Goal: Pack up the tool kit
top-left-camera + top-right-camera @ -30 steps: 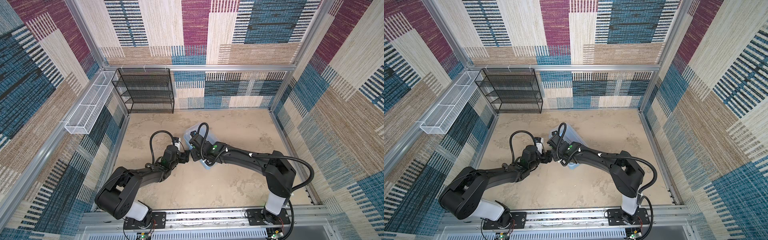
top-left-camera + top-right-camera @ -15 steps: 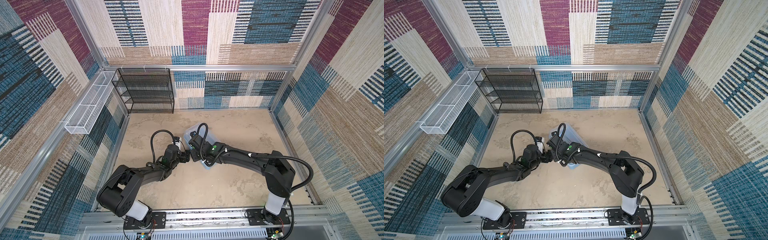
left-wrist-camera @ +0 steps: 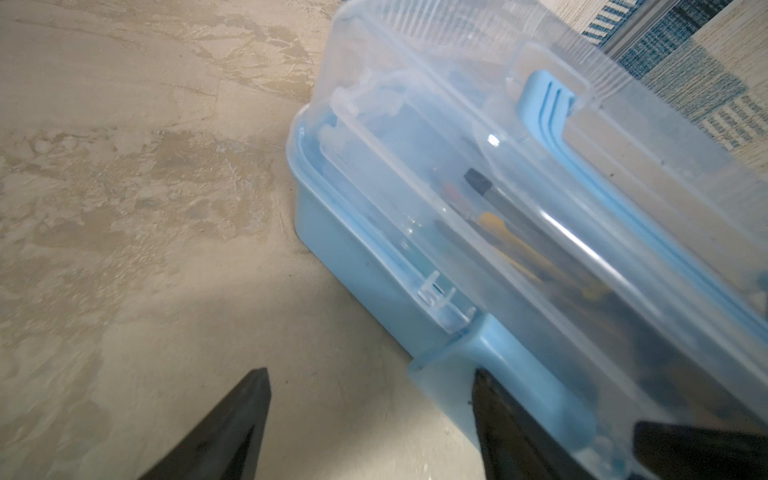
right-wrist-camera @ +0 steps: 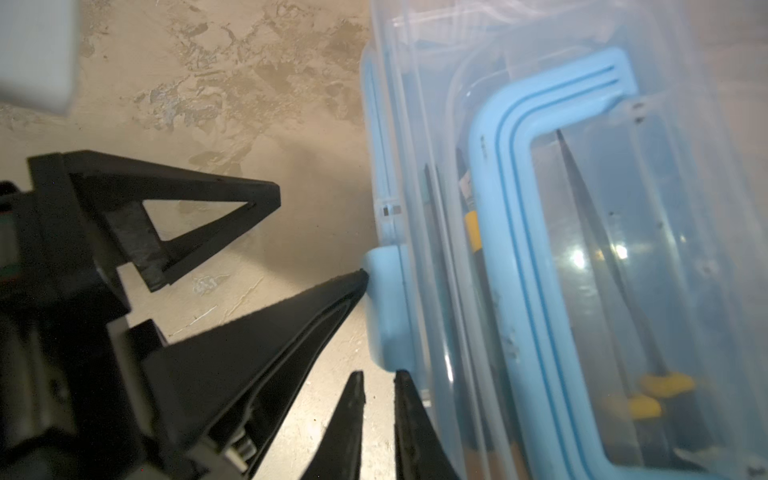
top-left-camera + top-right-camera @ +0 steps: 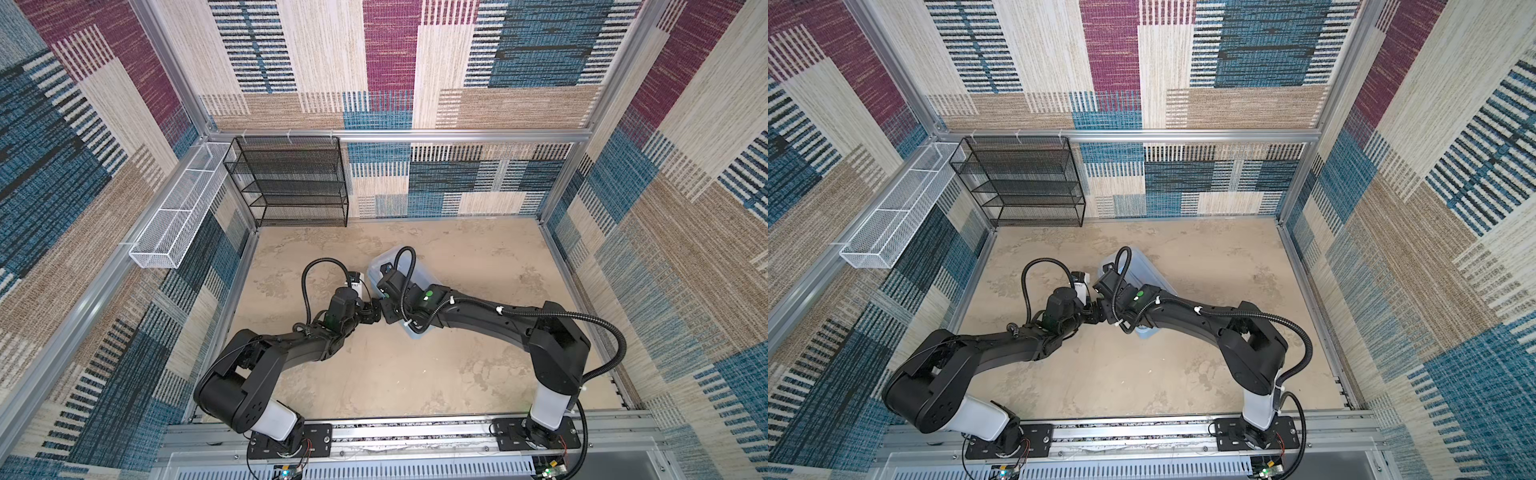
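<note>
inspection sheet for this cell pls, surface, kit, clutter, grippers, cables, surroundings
surface: beige stone-look table, mottled, bare around the arms.
job's things: light blue tool kit box, clear lid on, blue handle lying down; tools with yellow and black parts show through the lid.
clutter: nothing seen.
grippers: left gripper open, one fingertip against the box's blue latch; right gripper slightly open, holding nothing, beside that latch.
cables: black hose loops off the left arm; right arm's hose arches over the box.
surroundings: black mesh shelf rack at the back, white wire basket on the side rail, patterned wall panels.
</note>
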Motion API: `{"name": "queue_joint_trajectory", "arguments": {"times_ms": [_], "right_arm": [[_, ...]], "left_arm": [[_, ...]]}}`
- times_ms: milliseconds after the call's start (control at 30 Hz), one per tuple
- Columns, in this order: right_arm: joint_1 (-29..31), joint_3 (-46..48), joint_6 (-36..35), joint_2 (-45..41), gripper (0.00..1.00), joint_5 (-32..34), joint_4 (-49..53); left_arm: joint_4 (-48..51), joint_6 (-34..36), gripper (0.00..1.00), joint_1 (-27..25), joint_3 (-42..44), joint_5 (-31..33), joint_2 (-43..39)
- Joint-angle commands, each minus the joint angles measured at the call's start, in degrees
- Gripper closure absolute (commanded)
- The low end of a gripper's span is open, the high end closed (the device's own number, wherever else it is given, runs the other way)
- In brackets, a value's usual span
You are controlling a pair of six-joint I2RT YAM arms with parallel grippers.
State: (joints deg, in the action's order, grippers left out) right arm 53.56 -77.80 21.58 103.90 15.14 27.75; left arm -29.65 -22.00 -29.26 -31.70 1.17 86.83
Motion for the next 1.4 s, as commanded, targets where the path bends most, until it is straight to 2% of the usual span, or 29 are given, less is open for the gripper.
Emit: {"name": "queue_joint_trajectory", "arguments": {"times_ms": [0, 633, 767, 833, 900, 967, 1100, 1233, 1367], "right_arm": [[0.02, 0.37, 0.74, -0.76, 0.81, 0.09, -0.74], [-0.02, 5.40, 2.15, -9.14, 0.78, -2.78, -7.26], [-0.27, 6.58, 0.90, -11.86, 0.75, -0.47, -7.71], [-1.41, 7.72, -0.50, -13.51, 0.72, -0.37, -7.94], [-3.32, 10.00, -1.92, -15.84, 0.62, -1.74, -9.55], [-5.98, 13.33, -3.66, -18.76, 0.58, -3.79, -12.26], [-10.36, 18.62, -8.59, -23.78, 0.32, -4.97, -15.40], [-14.57, 22.01, -11.66, -26.36, 0.19, -8.58, -17.40], [-17.50, 22.99, -13.96, -25.78, 0.13, -11.19, -18.10]], "left_arm": [[-1.64, -1.01, 0.20, -0.08, -0.71, -0.96, 0.11], [-1.29, -1.80, 0.20, -0.18, -1.43, -1.62, 0.25], [-1.29, -1.99, 0.19, -0.22, -1.34, -1.51, 0.27], [-1.18, -2.04, 0.19, -0.28, -1.21, -1.35, 0.25], [-1.20, -2.21, 0.20, -0.24, -1.17, -1.23, 0.27], [-1.21, -2.28, 0.20, -0.20, -1.23, -1.33, 0.37], [-1.22, -2.59, 0.20, -0.23, -1.43, -1.51, 0.84], [-1.20, -2.85, 0.20, -0.21, -1.61, -1.56, 1.37], [-1.20, -3.13, 0.20, -0.29, -1.48, -1.53, 1.50]]}}
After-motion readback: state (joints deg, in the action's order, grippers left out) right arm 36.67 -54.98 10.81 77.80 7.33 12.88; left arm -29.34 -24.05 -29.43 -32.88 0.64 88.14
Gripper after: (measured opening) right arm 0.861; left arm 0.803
